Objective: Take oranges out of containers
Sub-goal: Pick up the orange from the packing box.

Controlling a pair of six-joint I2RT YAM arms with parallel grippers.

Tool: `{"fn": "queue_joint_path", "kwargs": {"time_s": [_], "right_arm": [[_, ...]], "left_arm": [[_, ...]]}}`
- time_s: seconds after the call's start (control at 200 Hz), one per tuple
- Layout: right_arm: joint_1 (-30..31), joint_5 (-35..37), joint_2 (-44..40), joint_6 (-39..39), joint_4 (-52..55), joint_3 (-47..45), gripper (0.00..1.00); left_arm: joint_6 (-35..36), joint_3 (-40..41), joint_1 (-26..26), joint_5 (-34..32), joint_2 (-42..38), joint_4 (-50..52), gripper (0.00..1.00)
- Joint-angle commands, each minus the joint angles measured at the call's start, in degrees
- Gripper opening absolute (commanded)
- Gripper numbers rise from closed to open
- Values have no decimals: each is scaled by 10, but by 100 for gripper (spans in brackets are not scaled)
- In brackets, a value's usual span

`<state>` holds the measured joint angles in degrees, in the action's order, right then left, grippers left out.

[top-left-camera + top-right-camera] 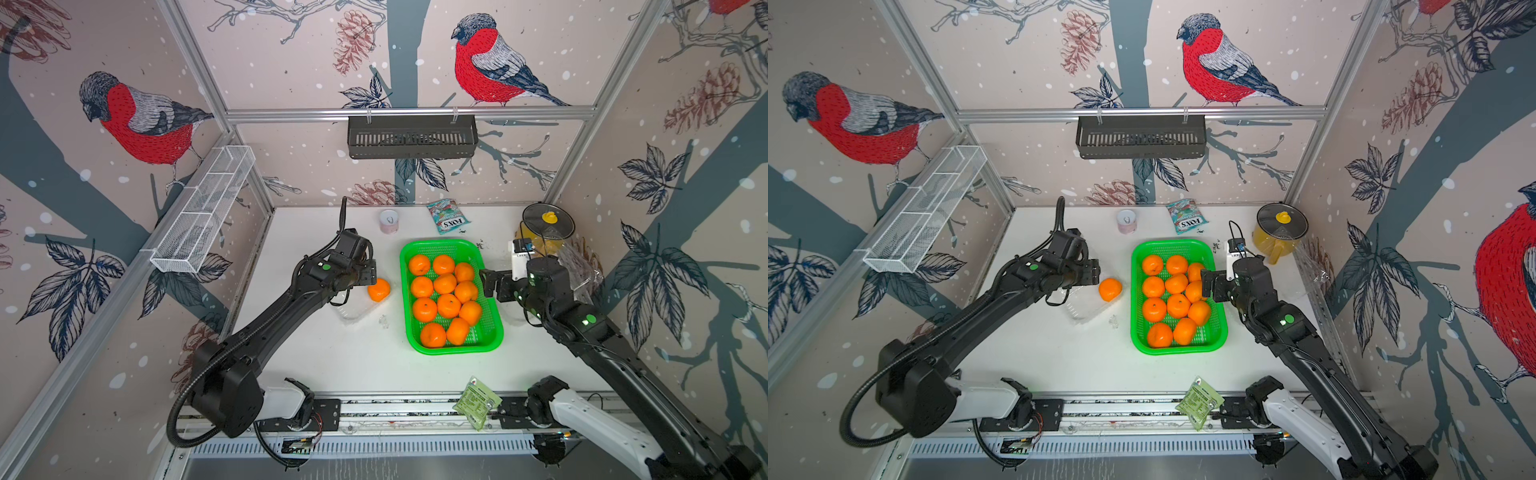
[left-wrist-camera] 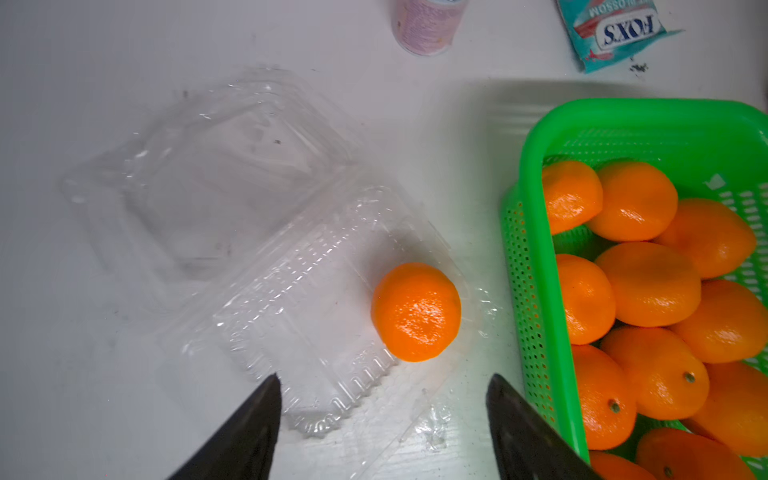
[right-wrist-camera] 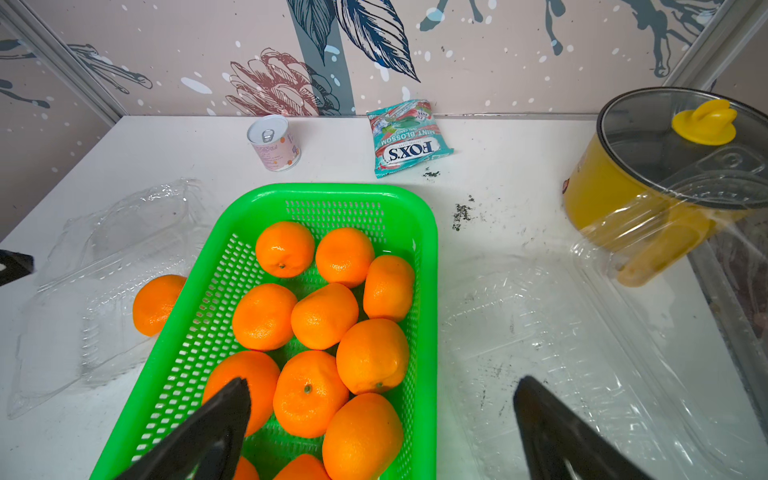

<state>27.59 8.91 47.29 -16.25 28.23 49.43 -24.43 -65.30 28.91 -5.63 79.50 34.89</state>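
Observation:
One orange (image 1: 378, 289) (image 2: 415, 311) lies in the open clear container (image 1: 353, 307) (image 2: 249, 232), at its edge nearest the green tray. My left gripper (image 1: 369, 274) (image 2: 384, 378) hovers just short of that orange. It is open and nothing is between its fingers. Several more oranges (image 1: 446, 301) (image 3: 324, 316) fill the green tray (image 1: 436, 243) (image 3: 332, 191). My right gripper (image 1: 486, 282) (image 3: 382, 382) is open and holds nothing. It hangs over the tray's right rim. A second clear container (image 3: 561, 353) (image 1: 1316, 270) lies open by the yellow pot with no fruit in it.
At the back of the table stand a pink can (image 1: 389, 221), a candy bag (image 1: 449, 216) and a yellow pot with a glass lid (image 1: 546, 228). A green packet (image 1: 478, 401) lies at the front edge. A black basket (image 1: 411, 137) hangs on the back wall.

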Motion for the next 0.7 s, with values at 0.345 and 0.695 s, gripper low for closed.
{"fn": "queue_joint_path", "kwargs": {"time_s": [0.345,0.695], "right_arm": [[0,-2,-22,11,-11,-18,99],[0,3,-21,18,-14,-19,99]], "left_arm": [[72,-107,-8,34,189,52,81],[74,-65,-8,78,204,10,78]]}}
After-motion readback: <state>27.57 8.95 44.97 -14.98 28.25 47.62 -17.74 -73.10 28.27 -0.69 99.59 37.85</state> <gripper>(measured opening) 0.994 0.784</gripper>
